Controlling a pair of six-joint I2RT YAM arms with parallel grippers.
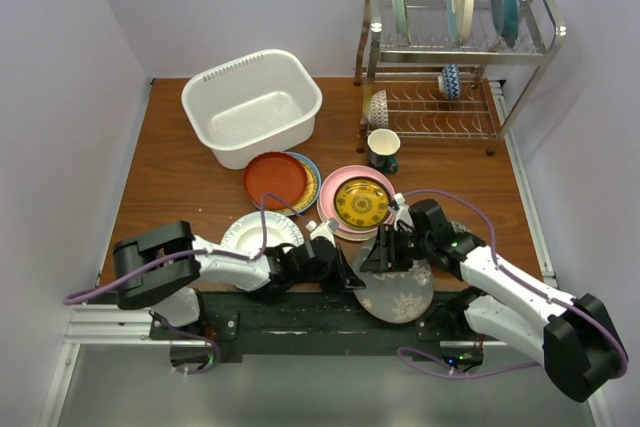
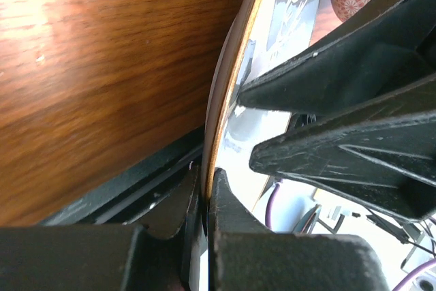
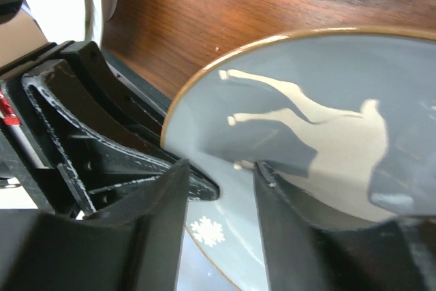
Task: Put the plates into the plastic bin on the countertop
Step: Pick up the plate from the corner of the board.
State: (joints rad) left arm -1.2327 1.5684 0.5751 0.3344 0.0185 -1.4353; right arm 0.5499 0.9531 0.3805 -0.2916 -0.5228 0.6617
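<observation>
Left gripper (image 1: pixel 342 265), from above, is pinching the grey plate (image 1: pixel 400 292), which is well short of the plastic bin (image 1: pixel 232 152), to the bin's near right; right gripper (image 1: pixel 385 250) is close over it. Your left wrist view shows the jaws pressed together on the plate's rim. Your right wrist view shows fingers (image 3: pixel 150 236) spread, holding nothing. You're at the lift: clear the right gripper, then carry the plate over the bin's rim.
</observation>
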